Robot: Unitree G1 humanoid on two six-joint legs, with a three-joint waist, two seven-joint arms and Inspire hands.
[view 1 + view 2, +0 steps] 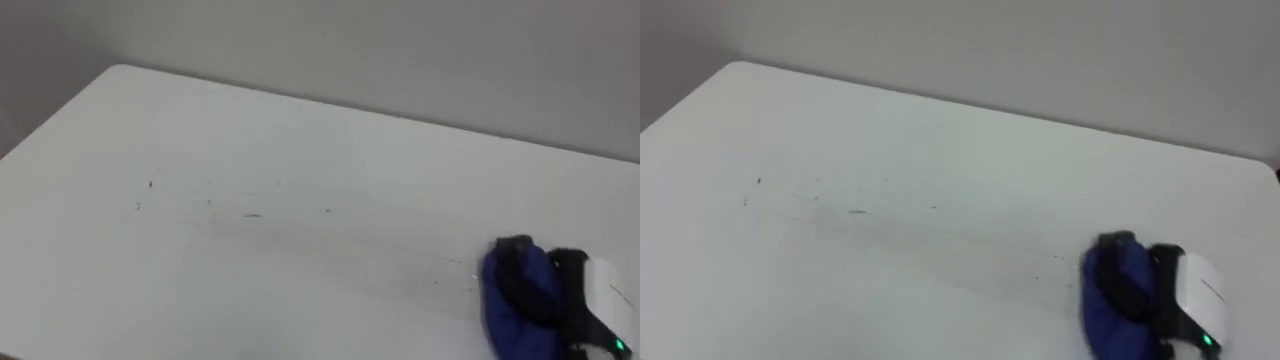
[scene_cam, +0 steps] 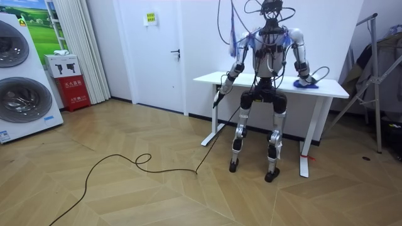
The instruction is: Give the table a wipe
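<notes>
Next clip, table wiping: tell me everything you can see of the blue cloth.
The cloth is deep blue, soft-looking fabric, bunched into a rumpled wad rather than spread flat. It lies on the white table, toward its right end and on the robot's side. The right hand covers it from the right, with dark fingers curled across its top. Faint specks and streaks mark the tabletop to its left.

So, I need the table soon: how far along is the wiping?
Nothing looks clearly done. Right hand holds the cloth on the table's right end. Dark specks and faint streaks show across the middle and left, so most wiping is left.
</notes>
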